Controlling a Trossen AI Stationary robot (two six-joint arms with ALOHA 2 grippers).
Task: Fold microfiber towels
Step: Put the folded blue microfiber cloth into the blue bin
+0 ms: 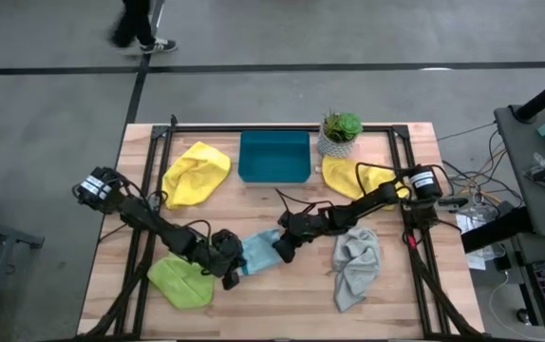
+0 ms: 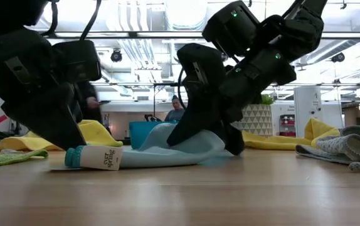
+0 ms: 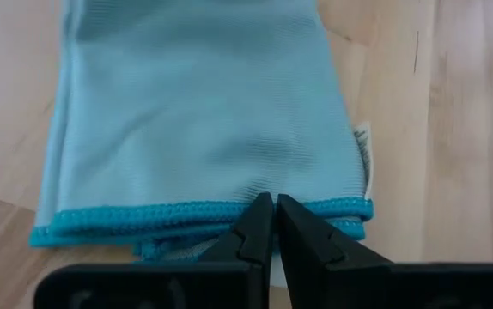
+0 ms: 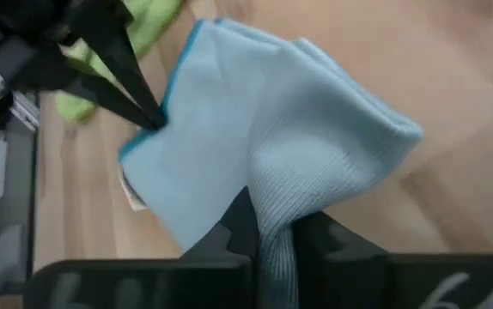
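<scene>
Teal tray (image 1: 273, 158) holds nothing; both end effectors grip light blue towel (image 1: 257, 253).

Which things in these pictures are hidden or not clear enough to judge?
- Low view: the label print on the blue towel is too small to read.
- High view: the blue towel's fold edges are covered by the left claw and right claw.
- Left wrist view: the towel's lower layer is hidden under the top layer and the claw.
- Low view: the teal tray is mostly behind the towel.
</scene>
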